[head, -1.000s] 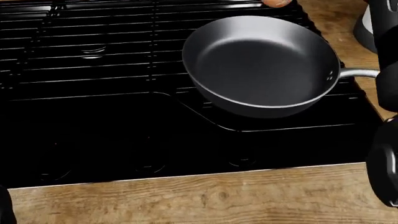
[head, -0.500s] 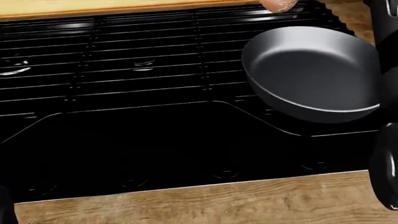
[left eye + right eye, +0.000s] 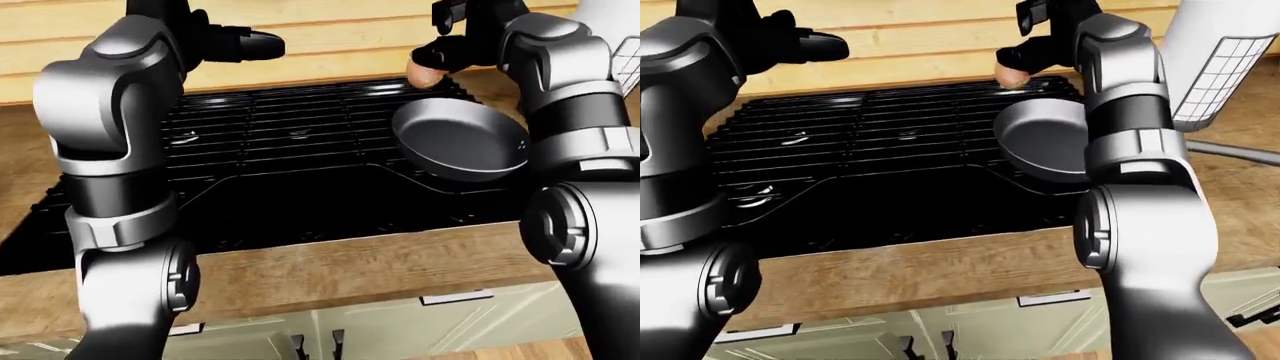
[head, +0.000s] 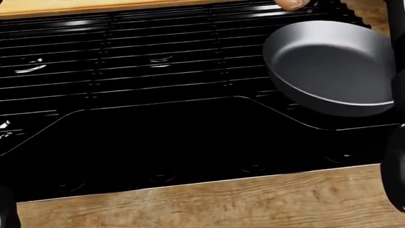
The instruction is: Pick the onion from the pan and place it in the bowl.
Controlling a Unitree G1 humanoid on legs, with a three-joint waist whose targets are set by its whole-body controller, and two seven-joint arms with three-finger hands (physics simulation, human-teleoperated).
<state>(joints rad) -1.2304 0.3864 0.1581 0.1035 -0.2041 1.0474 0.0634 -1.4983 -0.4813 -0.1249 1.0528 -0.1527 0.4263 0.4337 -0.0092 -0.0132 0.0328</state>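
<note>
Grey pan (image 4: 332, 66), black stove (image 4: 158, 118), tan onion (image 3: 424, 74)

Our arms: glossy gunmetal-grey rounded shells, black bands between segments, round disc caps at the elbows. Left hand (image 3: 240, 45) and right hand (image 3: 455, 49) are black.

Onion (image 3: 424, 74) mostly visible under the right robot hand (image 3: 450, 52). Pan (image 4: 334, 66) cut off by the head view's right edge. Bowl out of view.
</note>
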